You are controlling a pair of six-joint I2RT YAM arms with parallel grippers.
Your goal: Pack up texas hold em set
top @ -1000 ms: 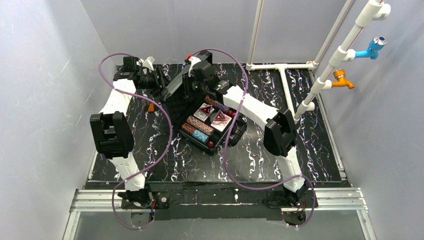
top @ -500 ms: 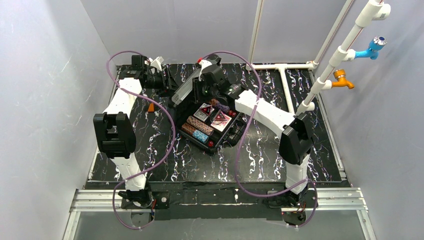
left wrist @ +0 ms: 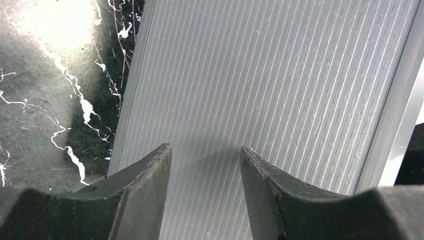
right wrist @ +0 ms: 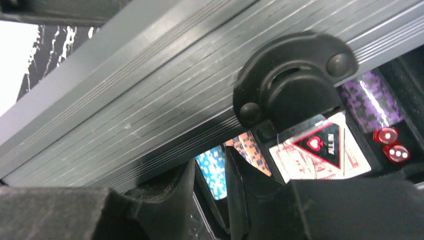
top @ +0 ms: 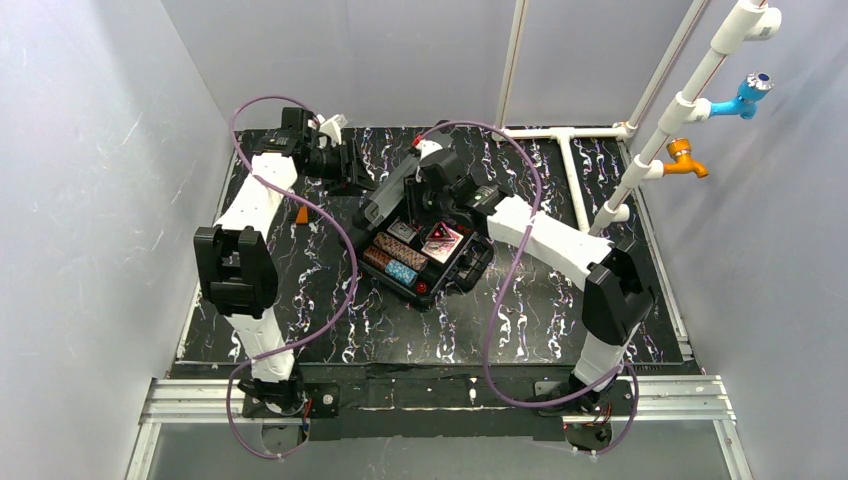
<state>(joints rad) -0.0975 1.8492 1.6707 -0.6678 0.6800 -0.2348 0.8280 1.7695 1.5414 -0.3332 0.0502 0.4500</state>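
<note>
Fingers of the left gripper are held apart and empty against the ribbed outside of the lid. The case is set mid-counter, its lid half raised over chips, cards and dice. The fingers of the right gripper are kept at a narrow gap under the lid rim beside the latch, and nothing is pinched. If the lid is lowered, those fingers could be trapped, or the case shoved askew. "ALL IN" is read on a red triangle.
</note>
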